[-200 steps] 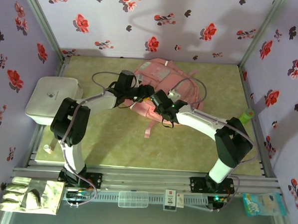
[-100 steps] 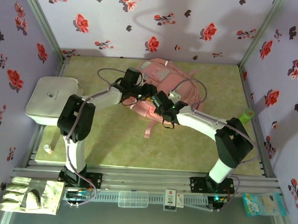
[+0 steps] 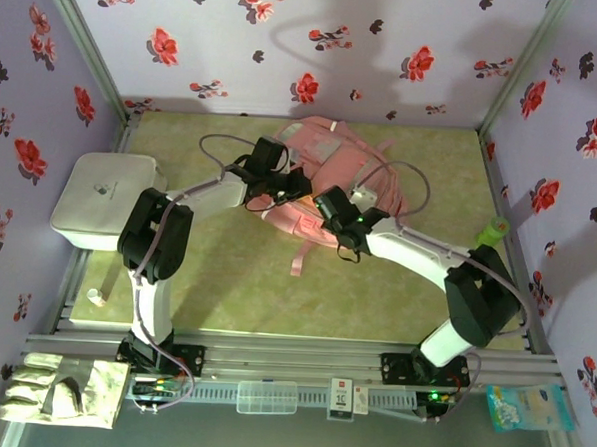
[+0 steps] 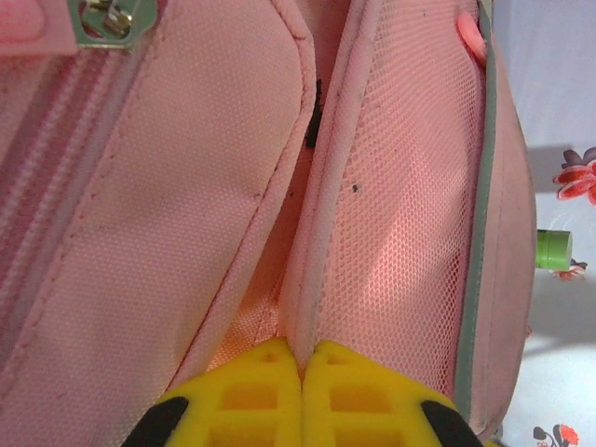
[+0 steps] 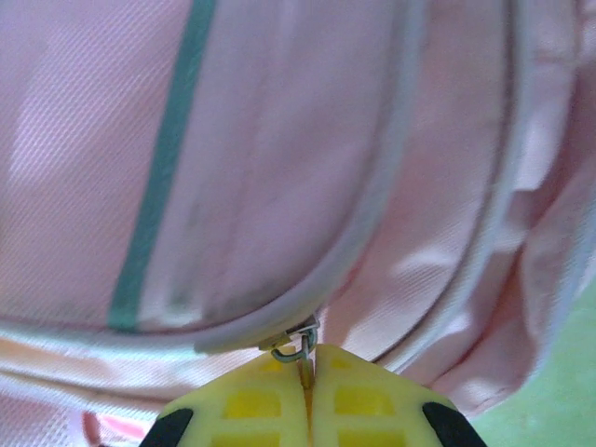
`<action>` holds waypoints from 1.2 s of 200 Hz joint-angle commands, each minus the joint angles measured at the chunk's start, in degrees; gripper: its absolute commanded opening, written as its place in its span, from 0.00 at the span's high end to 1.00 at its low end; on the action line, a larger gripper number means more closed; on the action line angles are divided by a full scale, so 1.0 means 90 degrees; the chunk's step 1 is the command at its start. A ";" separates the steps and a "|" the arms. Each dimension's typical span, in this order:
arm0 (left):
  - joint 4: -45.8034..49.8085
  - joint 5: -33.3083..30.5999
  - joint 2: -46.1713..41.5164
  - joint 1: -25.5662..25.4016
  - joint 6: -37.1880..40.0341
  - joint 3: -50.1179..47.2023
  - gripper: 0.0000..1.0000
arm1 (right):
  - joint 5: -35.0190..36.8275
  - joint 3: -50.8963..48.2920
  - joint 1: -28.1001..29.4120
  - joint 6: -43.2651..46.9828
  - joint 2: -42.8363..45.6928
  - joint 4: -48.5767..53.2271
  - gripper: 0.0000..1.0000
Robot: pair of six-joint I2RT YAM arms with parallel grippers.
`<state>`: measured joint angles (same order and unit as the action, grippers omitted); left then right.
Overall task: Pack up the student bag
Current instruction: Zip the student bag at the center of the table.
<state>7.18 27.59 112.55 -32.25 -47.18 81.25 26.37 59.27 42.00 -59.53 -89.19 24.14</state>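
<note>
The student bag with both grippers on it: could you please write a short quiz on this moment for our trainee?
1. True or false: the right gripper is shut on a metal zip pull of the student bag.
2. What is the left gripper pinching? A) a green bottle; B) a fabric edge of the bag; C) a glove.
3. In the top view, on which side of the table does the white box stand?
Key: 1 true; 2 B; 3 the left side.
</note>
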 commanded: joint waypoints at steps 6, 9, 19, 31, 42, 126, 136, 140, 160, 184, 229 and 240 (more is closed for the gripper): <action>0.0393 -0.0224 -0.0024 0.0158 0.0408 0.0144 1.00 | 0.0479 -0.0362 -0.0484 0.0537 0.0423 0.0467 0.94; 0.0392 -0.0224 -0.0035 0.0169 0.0415 0.0142 1.00 | 0.0395 -0.0374 -0.0554 0.0609 0.0422 0.0398 0.94; 0.0412 -0.0226 -0.0047 0.0194 0.0447 0.0142 1.00 | -0.0093 -0.0404 -0.0807 0.1154 0.0389 0.0094 0.93; 0.0451 -0.0226 -0.0066 0.0214 0.0512 0.0142 1.00 | -0.0720 -0.0339 -0.1056 0.1802 0.0276 -0.0150 0.92; 0.0495 -0.0224 -0.0083 0.0233 0.0570 0.0151 1.00 | -0.1387 -0.0232 -0.1190 0.2570 0.0120 -0.0332 0.92; 0.0858 -0.0207 -0.0264 0.0590 0.1006 0.0133 1.00 | -0.1617 -0.0116 -0.1482 0.4054 -0.0044 -0.0675 0.93; 0.0925 -0.0207 -0.0297 0.0665 0.1105 0.0105 1.00 | -0.1543 -0.0125 -0.1597 0.4012 0.0017 -0.0749 0.95; 0.0966 -0.0206 -0.0309 0.0689 0.1147 0.0103 1.00 | -0.1535 -0.0121 -0.1647 0.3999 0.0032 -0.0779 0.95; 0.1150 -0.0208 -0.0354 0.0770 0.1381 0.0091 1.00 | -0.1645 -0.0056 -0.1850 0.4010 0.0069 -0.0890 0.98; 0.1314 -0.0214 -0.0402 0.0852 0.1599 0.0122 1.00 | -0.2014 0.0188 -0.1856 0.4189 -0.0010 -0.0876 1.00; 0.1248 -0.0277 -0.0864 0.1107 0.1550 0.0004 0.75 | -0.2905 0.0634 -0.1169 0.4465 -0.0266 -0.0964 1.00; 0.1182 -0.0390 -0.1106 0.1218 0.1457 -0.0142 0.64 | -0.2992 0.0807 -0.0894 0.4513 -0.0372 -0.0966 1.00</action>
<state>15.66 27.66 108.92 -24.86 -34.68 81.45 1.26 62.30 30.02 -21.15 -90.78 16.38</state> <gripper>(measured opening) 0.269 0.060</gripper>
